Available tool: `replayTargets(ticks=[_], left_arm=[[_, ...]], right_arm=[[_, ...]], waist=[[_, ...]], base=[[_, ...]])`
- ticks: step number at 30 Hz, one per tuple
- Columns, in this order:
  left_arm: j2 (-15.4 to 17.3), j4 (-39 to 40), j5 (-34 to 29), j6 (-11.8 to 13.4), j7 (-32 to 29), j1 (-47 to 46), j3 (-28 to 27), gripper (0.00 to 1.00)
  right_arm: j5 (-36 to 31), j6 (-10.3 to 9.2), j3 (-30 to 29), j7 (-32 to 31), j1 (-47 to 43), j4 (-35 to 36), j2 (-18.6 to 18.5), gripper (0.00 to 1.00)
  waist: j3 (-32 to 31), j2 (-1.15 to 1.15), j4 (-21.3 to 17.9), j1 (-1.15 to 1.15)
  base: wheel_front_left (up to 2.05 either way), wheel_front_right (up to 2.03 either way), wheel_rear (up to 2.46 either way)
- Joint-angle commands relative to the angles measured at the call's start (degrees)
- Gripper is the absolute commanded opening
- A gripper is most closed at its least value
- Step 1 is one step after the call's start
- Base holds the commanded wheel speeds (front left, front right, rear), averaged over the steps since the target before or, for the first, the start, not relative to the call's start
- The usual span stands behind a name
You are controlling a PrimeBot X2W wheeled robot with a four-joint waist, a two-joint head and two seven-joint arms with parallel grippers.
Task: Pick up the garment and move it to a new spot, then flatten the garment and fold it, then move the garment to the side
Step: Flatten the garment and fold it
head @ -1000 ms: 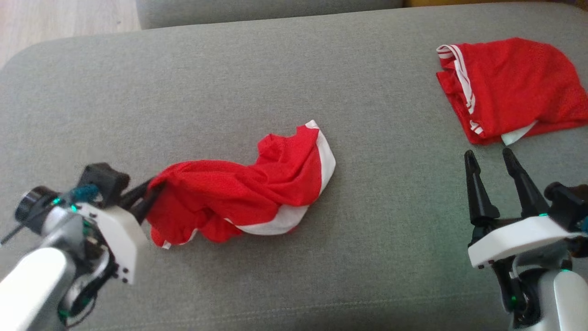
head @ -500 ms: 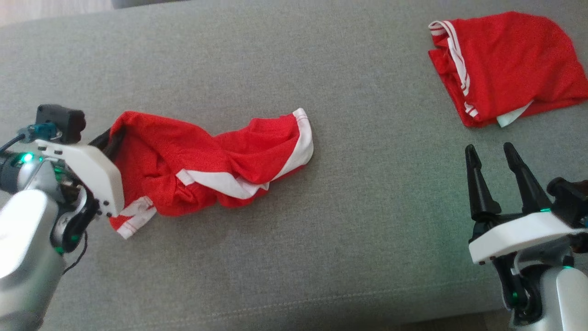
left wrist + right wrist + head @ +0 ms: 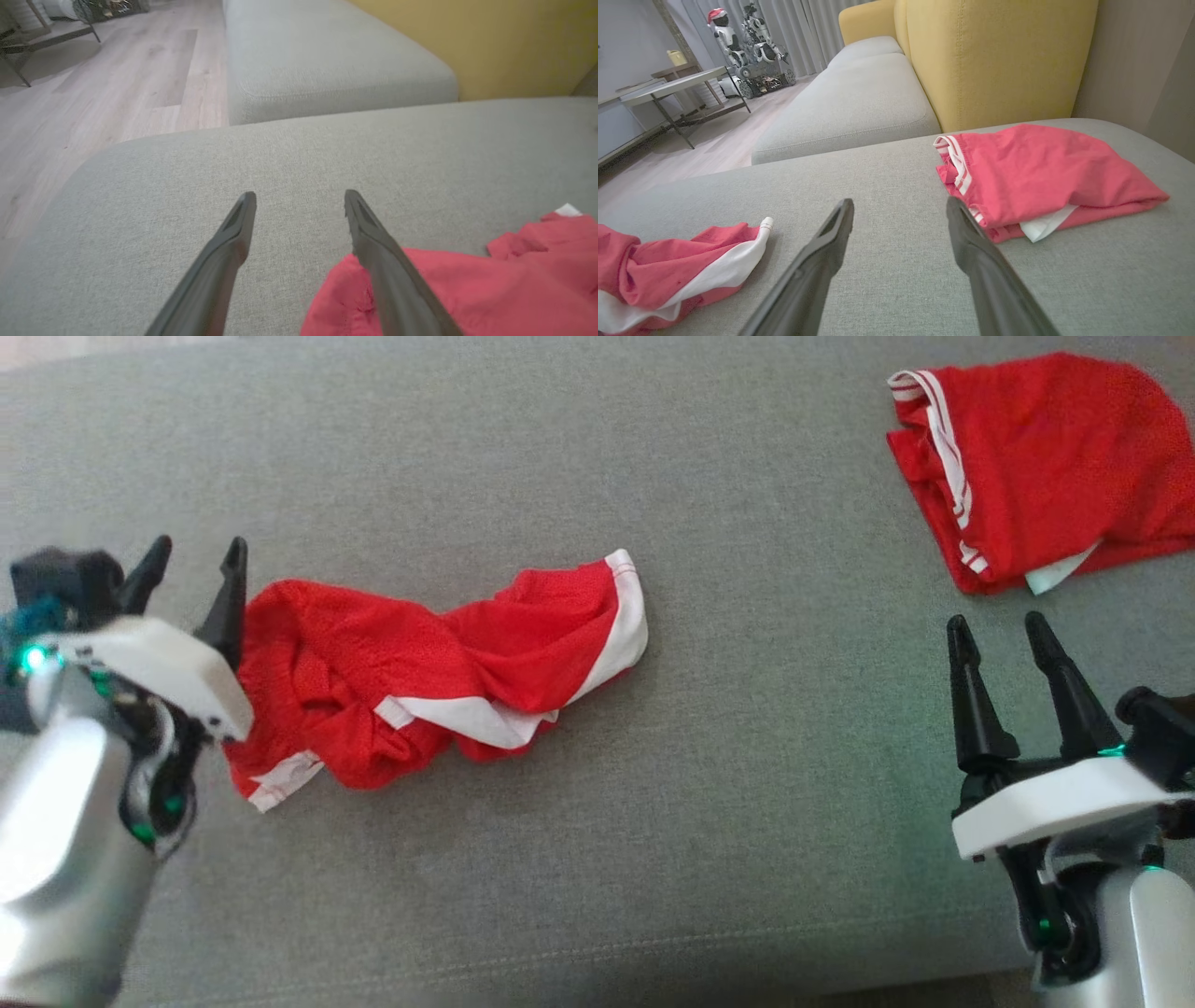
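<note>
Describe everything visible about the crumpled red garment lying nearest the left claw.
The crumpled garment is red, mesh-looking fabric with broad white bands and a white-trimmed hem at its lower left corner. It lies bunched and twisted in a long heap on the grey sofa cushion, neither flattened nor folded. Its left end sits beside one finger of the open left claw. Nothing is between the jaws, and whether that finger touches the cloth cannot be told.

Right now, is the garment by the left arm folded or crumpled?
Crumpled: the garment lies twisted and bunched on the couch, not flattened.
</note>
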State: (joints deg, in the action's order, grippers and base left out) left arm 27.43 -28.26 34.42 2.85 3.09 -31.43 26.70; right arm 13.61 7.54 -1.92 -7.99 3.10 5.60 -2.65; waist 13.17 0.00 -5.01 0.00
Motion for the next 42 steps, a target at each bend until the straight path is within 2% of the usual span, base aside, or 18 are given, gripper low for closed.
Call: replayTargets(ticks=[1,4,5,10,16,22,29,42], left_arm=[[1.47,3.21,0.79,1.49,2.44,0.83,-3.52,1.0],[0.56,7.87,1.33,4.46,5.79,5.09,-4.99,1.0],[0.56,7.87,1.33,4.46,5.79,5.09,-4.99,1.0],[-0.29,17.01,0.61,9.65,9.0,12.76,-6.21,1.0],[-0.34,26.87,-1.87,15.42,10.0,21.91,-5.75,1.0],[-0.21,33.49,-3.66,19.33,9.69,28.08,-4.64,1.0],[0.12,36.6,-4.56,20.96,8.36,31.41,-3.02,1.0],[0.19,37.02,-4.4,20.58,7.52,31.64,-1.62,1.0]], right_arm=[[-0.11,-0.05,1.24,0.78,1.7,1.88,-0.23,1.0],[-0.95,-0.05,1.05,0.86,1.59,1.95,-0.23,1.0],[-0.95,-0.05,1.05,0.86,1.59,1.95,-0.23,1.0],[-1.51,-0.05,0.84,0.52,1.28,1.78,-0.23,1.0],[-1.97,-0.05,1.11,0.02,0.28,1.62,-0.23,1.0],[-2.37,-0.05,1.17,-0.95,-1.2,1.29,-0.23,1.0],[-2.66,-0.05,1.26,-1.96,-2.87,1.64,-0.23,1.0],[-2.42,-0.05,0.86,-3.02,-3.99,2.74,-0.23,1.0]], waist=[[-0.87,0.0,0.74,0.0],[-1.95,0.0,1.55,0.0],[-1.95,0.0,1.55,0.0],[-3.89,0.0,2.52,0.0],[-6.24,0.0,3.03,0.0],[-8.52,0.0,3.22,0.0],[-10.65,0.0,3.25,0.0],[-11.29,0.0,3.32,0.0]], base=[[0.0,0.0,0.0],[0.0,0.0,0.0],[0.0,0.0,0.0],[0.0,0.0,0.0],[0.0,0.0,0.0],[0.0,0.0,0.0],[0.0,0.0,0.0],[0.0,0.0,0.0]])
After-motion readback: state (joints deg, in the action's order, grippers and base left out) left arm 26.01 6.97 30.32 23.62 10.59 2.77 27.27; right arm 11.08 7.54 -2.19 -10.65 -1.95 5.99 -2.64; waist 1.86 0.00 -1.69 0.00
